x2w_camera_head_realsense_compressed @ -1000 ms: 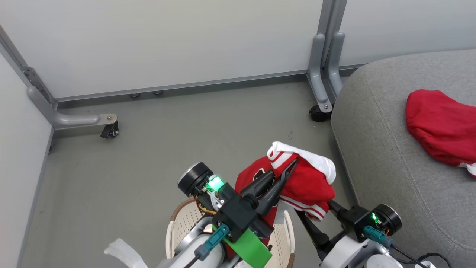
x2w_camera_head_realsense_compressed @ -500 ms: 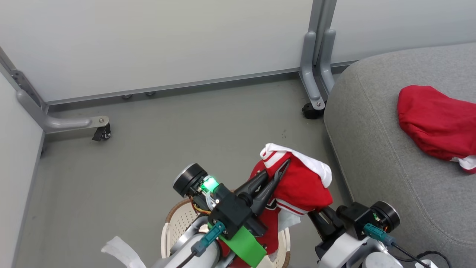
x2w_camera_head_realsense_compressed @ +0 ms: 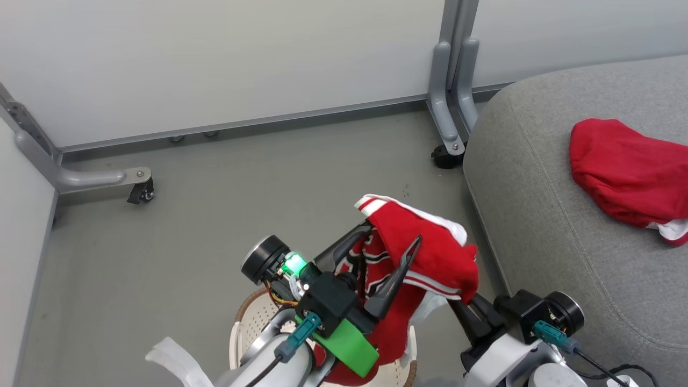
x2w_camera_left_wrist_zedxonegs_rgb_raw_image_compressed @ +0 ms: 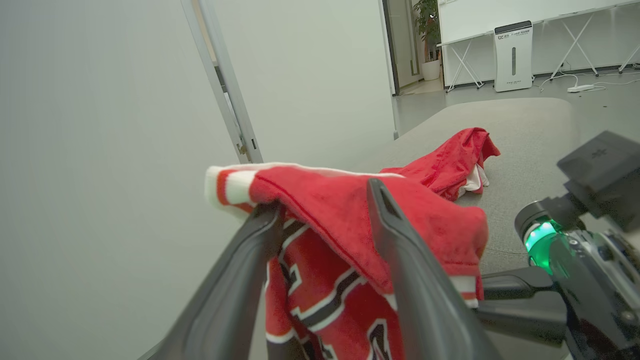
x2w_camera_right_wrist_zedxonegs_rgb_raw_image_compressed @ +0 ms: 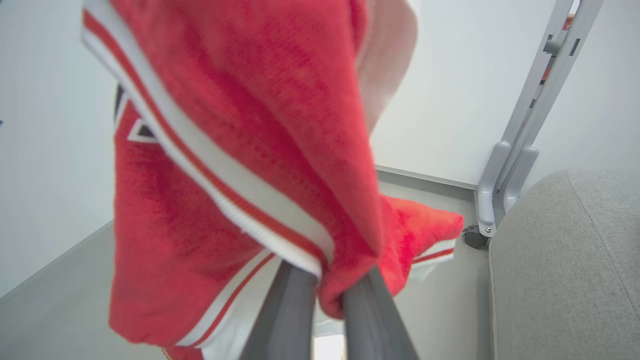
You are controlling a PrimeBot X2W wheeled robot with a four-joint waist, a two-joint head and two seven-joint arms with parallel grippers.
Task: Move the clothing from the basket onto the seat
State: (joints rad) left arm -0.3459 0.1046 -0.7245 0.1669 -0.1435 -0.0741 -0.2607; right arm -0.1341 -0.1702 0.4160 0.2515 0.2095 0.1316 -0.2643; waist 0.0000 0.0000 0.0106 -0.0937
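- Across the top, white partitions (x2w_camera_head_realsense_compressed: 215,64) meet grey floor (x2w_camera_head_realsense_compressed: 215,226).
- Right: red garment (x2w_camera_head_realsense_compressed: 623,177) lies on grey seat (x2w_camera_head_realsense_compressed: 537,226).
- Left gripper (x2w_camera_head_realsense_compressed: 392,234) gapes against the striped jersey (x2w_camera_head_realsense_compressed: 430,252); right gripper (x2w_camera_right_wrist_zedxonegs_rgb_raw_image_compressed: 332,280) pinches it.

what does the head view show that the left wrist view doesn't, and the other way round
Head view's extras: the basket under the arms and the partition casters. Left wrist view's extras: a room beyond with a white appliance, a potted plant and folding table legs. Shared: the striped jersey between the open left hand's fingers, pinched by the shut right hand, and the plain red garment lying on the seat.
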